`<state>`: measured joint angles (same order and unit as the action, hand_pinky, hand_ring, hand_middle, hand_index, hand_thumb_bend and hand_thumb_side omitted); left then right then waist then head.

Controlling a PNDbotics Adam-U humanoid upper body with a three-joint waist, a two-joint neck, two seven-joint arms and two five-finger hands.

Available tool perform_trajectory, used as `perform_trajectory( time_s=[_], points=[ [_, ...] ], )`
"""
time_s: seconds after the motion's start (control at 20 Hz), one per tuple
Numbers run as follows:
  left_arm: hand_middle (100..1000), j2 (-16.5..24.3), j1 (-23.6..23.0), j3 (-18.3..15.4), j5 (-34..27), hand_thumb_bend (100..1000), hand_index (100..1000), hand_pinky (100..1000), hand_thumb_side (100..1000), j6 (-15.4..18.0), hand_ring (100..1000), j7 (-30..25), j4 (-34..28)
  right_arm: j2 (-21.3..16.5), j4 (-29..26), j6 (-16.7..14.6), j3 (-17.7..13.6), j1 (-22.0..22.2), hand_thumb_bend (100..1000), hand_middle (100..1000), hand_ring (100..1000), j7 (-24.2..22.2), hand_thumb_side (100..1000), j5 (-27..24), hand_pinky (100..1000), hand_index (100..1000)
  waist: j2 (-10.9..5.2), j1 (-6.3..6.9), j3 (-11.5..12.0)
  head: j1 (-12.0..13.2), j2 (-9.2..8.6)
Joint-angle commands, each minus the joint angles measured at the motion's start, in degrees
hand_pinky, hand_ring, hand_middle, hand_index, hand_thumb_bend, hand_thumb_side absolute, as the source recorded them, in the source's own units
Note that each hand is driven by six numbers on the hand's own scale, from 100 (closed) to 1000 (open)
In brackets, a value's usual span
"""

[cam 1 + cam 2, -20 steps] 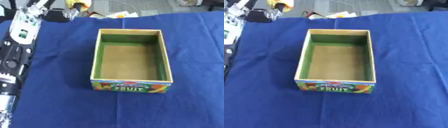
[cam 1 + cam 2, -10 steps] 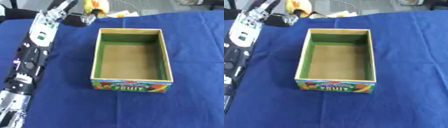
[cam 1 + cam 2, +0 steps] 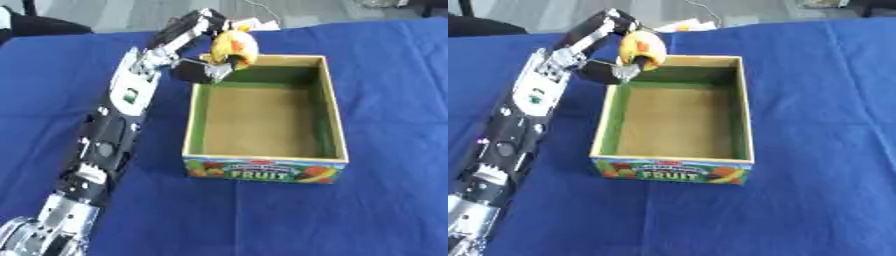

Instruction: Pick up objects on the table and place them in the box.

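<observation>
A long black and silver arm enters at the lower left corner, where its base is cut off by the frame edge, and stretches diagonally up toward the box's far left corner. At its end, the left hand has its fingers and thumb curled around a yellow fruit with an orange-red patch. The hand covers part of the fruit, so its full shape is hard to make out. The fruit is held above the far left corner of the box, at the rim, not resting inside.

The box is an open cardboard tray with green inner walls and a plain brown floor. Its near wall carries a colourful printed panel with the word FRUIT. Nothing lies on the box floor.

Just behind the box's far left corner, beyond the fruit, a small pale object lies on the floor past the table edge; it is too blurred to identify.

The box stands on a blue cloth that covers the whole table, with faint creases. Beyond the cloth's far edge, a strip of grey floor shows, with dark shapes cut off at the top corners. The right hand appears in neither view.
</observation>
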<state>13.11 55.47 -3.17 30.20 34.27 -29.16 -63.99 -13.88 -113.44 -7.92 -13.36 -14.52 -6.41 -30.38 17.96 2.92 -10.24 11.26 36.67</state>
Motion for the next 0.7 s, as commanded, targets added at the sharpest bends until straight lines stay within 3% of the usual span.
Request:
perform_trajectory(
  time_s=[0.05, 0.3, 0.35, 0.4, 0.7],
  points=[
    [393, -0.2, 0.7, -0.7, 1.4, 100, 576, 399, 249, 17.7, 452, -19.2, 0.2, -0.7, -1.1, -0.1, -0.2, -0.7, 100, 486, 745, 0.1, 1000, -0.5, 506, 831, -0.90, -0.34, -0.2, 0.3, 0.18],
    [398, -0.6, 0.7, -0.4, 4.2, 100, 583, 397, 245, 17.7, 457, -20.9, 1.4, -0.5, -1.1, 0.3, -0.1, -1.1, 100, 485, 745, 0.1, 1000, -0.8, 506, 832, -0.72, -0.29, -0.7, 0.6, -0.03],
    [401, -0.7, 0.7, -0.2, 4.9, 100, 586, 396, 100, 17.7, 460, -21.4, 1.5, -0.5, -1.1, 0.4, -0.1, -1.1, 100, 485, 745, 0.1, 1000, -0.8, 506, 832, -0.71, -0.28, -0.7, 0.7, -0.03],
    [401, -0.7, 0.6, 0.2, 5.6, 100, 586, 395, 244, 17.7, 461, -22.0, 1.6, -0.4, -1.1, 0.4, -0.1, -1.1, 100, 485, 746, 0.0, 1000, -0.7, 506, 832, -0.69, -0.23, -0.7, 0.7, 0.01],
    [436, -1.1, 0.2, 3.6, 10.2, 100, 626, 410, 249, 17.7, 494, -22.8, 2.3, -0.3, -1.1, 0.6, 0.0, -1.2, 100, 485, 746, -0.1, 1000, -0.5, 507, 833, -0.50, -0.13, -1.0, 0.7, 0.22]
  ],
)
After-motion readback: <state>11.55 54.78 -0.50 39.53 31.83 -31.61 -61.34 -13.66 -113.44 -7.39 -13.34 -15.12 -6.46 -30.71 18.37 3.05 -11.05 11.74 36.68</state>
